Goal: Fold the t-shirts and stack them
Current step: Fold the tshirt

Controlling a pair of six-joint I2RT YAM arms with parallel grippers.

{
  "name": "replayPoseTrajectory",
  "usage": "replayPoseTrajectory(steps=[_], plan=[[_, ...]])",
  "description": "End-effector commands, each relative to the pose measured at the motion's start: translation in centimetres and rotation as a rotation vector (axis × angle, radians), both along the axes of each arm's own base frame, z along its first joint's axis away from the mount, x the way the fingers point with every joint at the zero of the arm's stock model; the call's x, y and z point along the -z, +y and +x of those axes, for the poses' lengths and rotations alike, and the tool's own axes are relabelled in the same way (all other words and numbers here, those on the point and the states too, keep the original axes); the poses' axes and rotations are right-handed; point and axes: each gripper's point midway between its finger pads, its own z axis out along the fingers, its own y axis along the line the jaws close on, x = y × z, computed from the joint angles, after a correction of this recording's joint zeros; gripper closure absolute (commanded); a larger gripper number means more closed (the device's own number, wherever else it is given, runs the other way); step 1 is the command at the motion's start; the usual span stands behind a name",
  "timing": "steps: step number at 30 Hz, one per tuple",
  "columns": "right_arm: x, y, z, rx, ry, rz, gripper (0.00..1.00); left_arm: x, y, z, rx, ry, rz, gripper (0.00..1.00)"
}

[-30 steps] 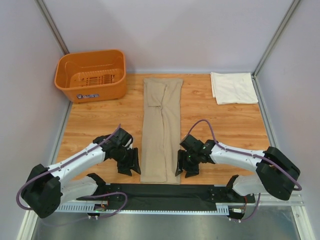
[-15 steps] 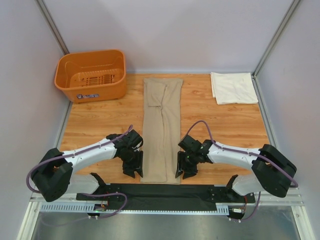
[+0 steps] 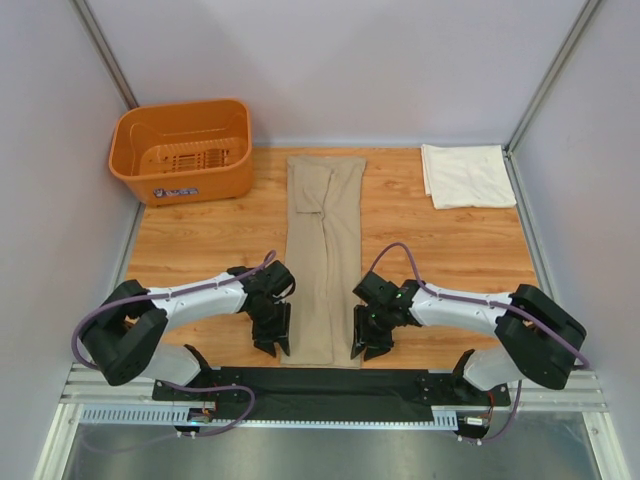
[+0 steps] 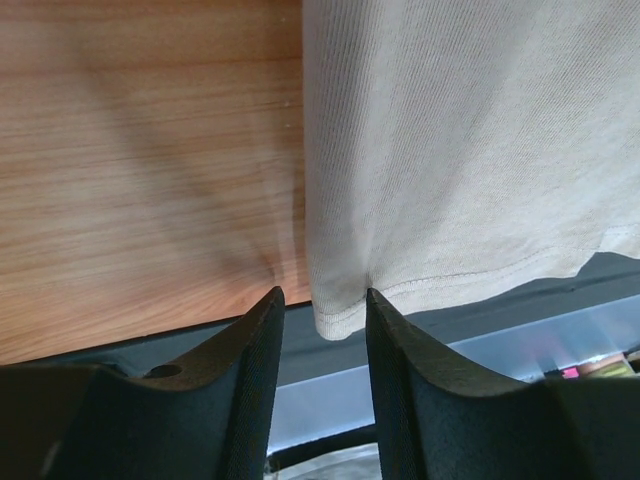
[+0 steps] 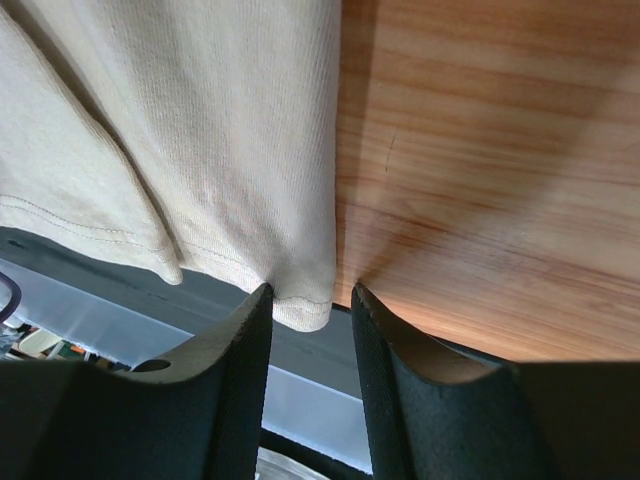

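Both grippers down at the near hem of the tan shirt

I've got the tan shirt [image 3: 322, 260] lying as a long strip down the middle of the bench [image 3: 200, 250], its near end by the arm bases. Left gripper [image 4: 322, 295] straddles the near-left corner and right gripper [image 5: 308, 290] the near-right one. On both, the jaws stand a narrow way apart with the hem corner in the gap, not clamped as far as I can see. Cream shirt [image 3: 467, 175] sits folded at the far right, well apart, and the basket [image 3: 180, 107] is far left.
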Motion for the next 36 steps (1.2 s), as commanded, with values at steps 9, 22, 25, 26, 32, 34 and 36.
replayPoseTrajectory(steps=[9,22,25,26,32,34,36], plan=[[-0.9,1.7,0.6,-0.023,-0.021,0.062,0.61,-0.2,-0.9,0.0,-0.020,0.007,-0.024,0.60],[-0.1,1.4,0.3,-0.009,-0.008,0.053,0.70,0.5,-0.2,-0.6,-0.038,0.010,-0.011,0.75],[0.2,1.1,0.2,-0.009,-0.006,0.043,0.79,0.6,0.2,-0.6,-0.047,0.008,0.005,0.92],[0.3,0.7,0.0,-0.009,-0.002,0.028,0.85,0.6,0.5,-0.7,-0.055,0.008,0.010,1.00],[0.8,-1.3,-0.3,0.027,-0.022,-0.030,1.00,-0.5,2.5,-0.3,-0.131,-0.063,0.018,1.00],[1.2,-1.8,-0.9,0.041,-0.016,-0.018,1.00,-0.7,2.1,-0.5,-0.137,-0.070,-0.024,1.00],[1.3,-1.6,-1.2,0.046,-0.008,0.011,1.00,-0.3,2.4,-1.2,-0.138,-0.048,-0.026,1.00]])
